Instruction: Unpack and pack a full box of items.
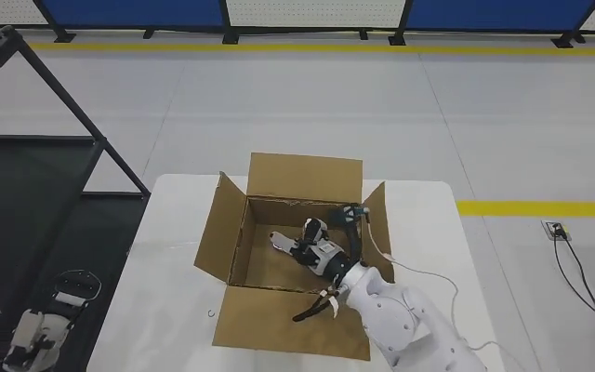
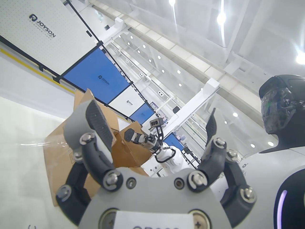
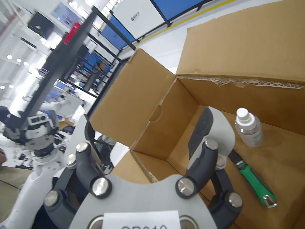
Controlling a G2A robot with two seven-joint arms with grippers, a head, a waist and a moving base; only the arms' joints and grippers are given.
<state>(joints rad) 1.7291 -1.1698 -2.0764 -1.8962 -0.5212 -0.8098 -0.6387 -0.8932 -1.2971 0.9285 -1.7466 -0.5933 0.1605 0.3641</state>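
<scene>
Right end effector [image 3: 147, 117]: spread wide, gripping nothing, poised above the opening of the box [image 1: 304, 177].
Right arm: slanted in over the box's near right corner, wrist past the near flap.
Left end effector [image 2: 152, 110]: spread, gripping nothing, tipped upward, well out from the box's left side.
Box: on the table [image 1: 167, 279], flaps folded outward.
Bottle [image 3: 249, 127]: clear, white-capped, upright on the box floor near one wall.
Green-handled tool [image 3: 256, 182]: flat on the box floor, near the bottle, one end hidden behind a finger.
</scene>
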